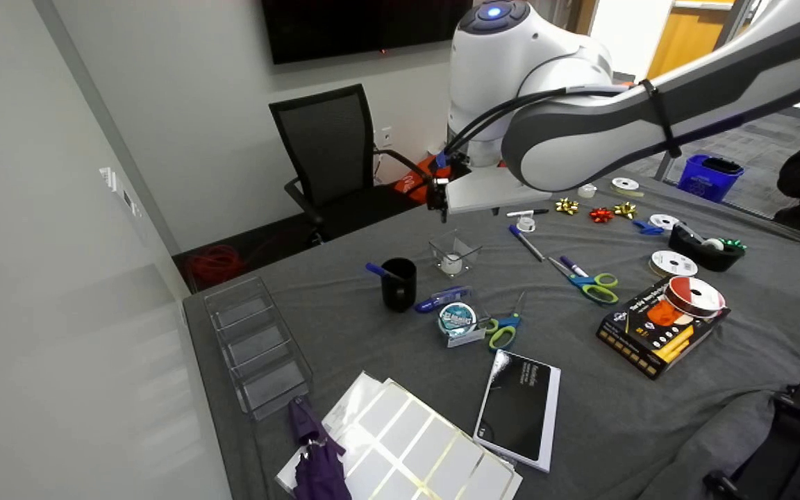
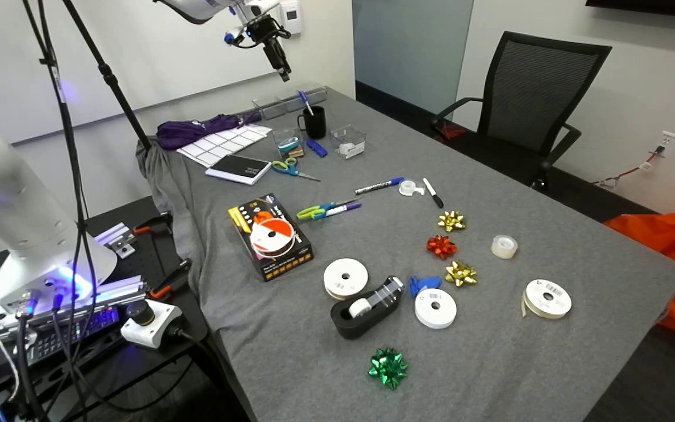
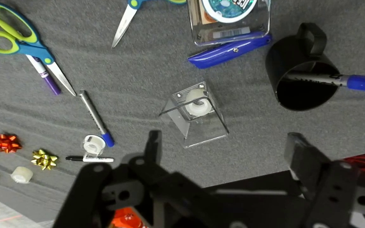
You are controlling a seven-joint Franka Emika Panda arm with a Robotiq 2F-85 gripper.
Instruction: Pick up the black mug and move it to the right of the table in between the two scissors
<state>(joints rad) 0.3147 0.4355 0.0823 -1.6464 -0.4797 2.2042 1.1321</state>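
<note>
The black mug [image 1: 398,295] stands upright on the grey-draped table [image 1: 591,417] with a blue-capped marker in it. It also shows in an exterior view [image 2: 315,124] and at the right of the wrist view [image 3: 279,61], handle toward the top. My gripper [image 3: 225,136] is open and empty, raised above the table and apart from the mug; it also shows in an exterior view [image 2: 283,75]. One green-and-blue pair of scissors [image 1: 507,322] lies near the mug, its handles cut off in the wrist view [image 3: 127,20]. Another such pair [image 1: 587,281] lies farther off, whole in the wrist view [image 3: 35,49].
A clear cup with a tape roll [image 3: 198,106] stands beside the mug. A blue cutter [image 3: 230,51] and a clear box with a round tin [image 1: 457,317] are close by. A black-and-orange box [image 2: 267,234], a notebook [image 2: 239,169], pens, bows and ribbon spools lie around.
</note>
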